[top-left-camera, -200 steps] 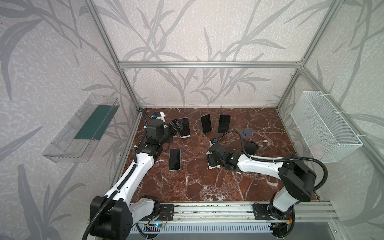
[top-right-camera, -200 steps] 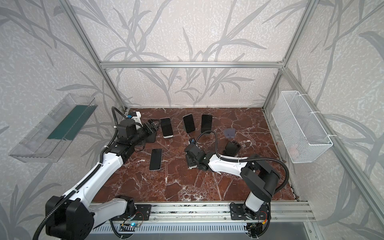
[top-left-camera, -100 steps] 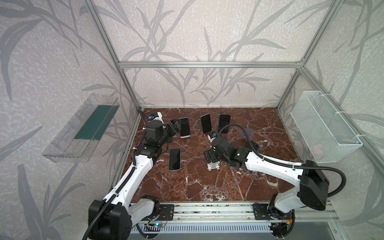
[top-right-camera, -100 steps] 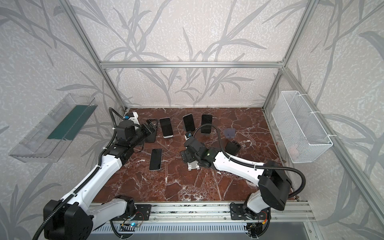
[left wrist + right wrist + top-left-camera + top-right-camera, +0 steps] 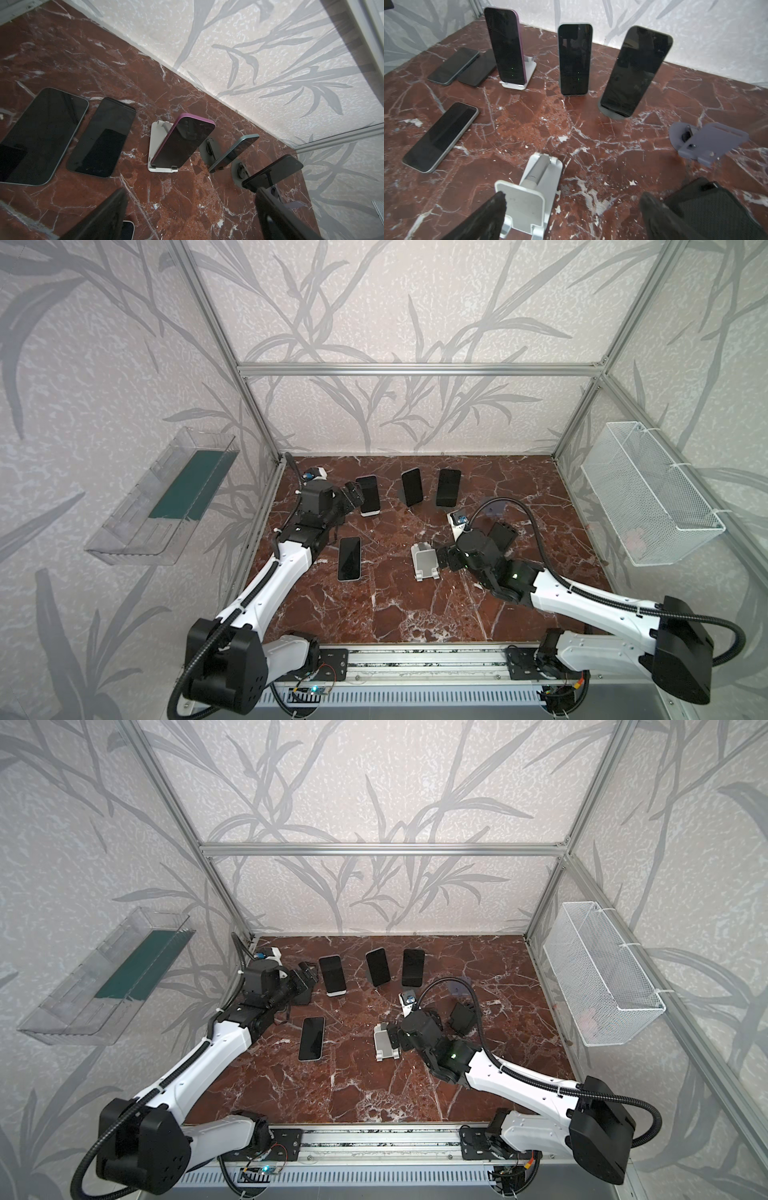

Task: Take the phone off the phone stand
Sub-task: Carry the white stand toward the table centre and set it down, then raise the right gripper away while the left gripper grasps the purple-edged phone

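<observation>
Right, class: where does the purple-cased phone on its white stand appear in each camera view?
In a top view: purple-cased phone, leftmost of three propped at the back.
In a top view: the phone, same spot.
Left wrist: the phone, leaning on its white stand.
Right wrist: the phone, screen facing the camera.
Shared landmark: its neighbour, the middle phone of the three, on a round grey stand.

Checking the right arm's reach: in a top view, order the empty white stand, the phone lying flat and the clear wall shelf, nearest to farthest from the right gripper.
From the right gripper:
1. white stand, right beside it, on its left in the view.
2. flat phone, farther left, lying face up.
3. clear shelf, mounted at the far left.
</observation>
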Robot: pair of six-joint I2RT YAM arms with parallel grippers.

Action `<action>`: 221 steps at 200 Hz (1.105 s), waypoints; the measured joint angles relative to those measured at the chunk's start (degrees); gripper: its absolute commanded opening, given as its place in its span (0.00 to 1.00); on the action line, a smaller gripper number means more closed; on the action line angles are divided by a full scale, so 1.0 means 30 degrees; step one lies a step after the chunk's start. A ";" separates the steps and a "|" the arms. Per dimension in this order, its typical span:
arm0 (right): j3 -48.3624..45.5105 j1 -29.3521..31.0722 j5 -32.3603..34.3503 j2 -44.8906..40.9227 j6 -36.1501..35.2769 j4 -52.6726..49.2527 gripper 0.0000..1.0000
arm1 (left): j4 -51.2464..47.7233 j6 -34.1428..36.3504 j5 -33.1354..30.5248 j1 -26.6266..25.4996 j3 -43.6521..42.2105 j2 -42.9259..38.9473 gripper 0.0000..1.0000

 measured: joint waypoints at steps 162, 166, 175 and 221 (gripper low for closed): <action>-0.6819 -0.0073 0.4554 -0.2586 0.1668 0.9479 0.97 | -0.1982 0.7424 -0.9661 -0.3410 0.9194 1.2590 0.97; -0.6819 -0.0073 0.4641 -0.2637 0.1690 0.9486 0.97 | -0.1996 0.7461 -0.9668 -0.3373 0.9384 1.2772 0.96; -0.6819 -0.0073 0.4750 -0.2667 0.1712 0.9493 0.97 | -0.2047 0.7570 -0.9661 -0.3308 0.9763 1.3041 0.93; -0.6921 -0.0073 0.4809 -0.2681 0.1690 0.9894 0.97 | -0.3067 0.6951 -0.8772 -0.2805 1.1883 1.4003 0.76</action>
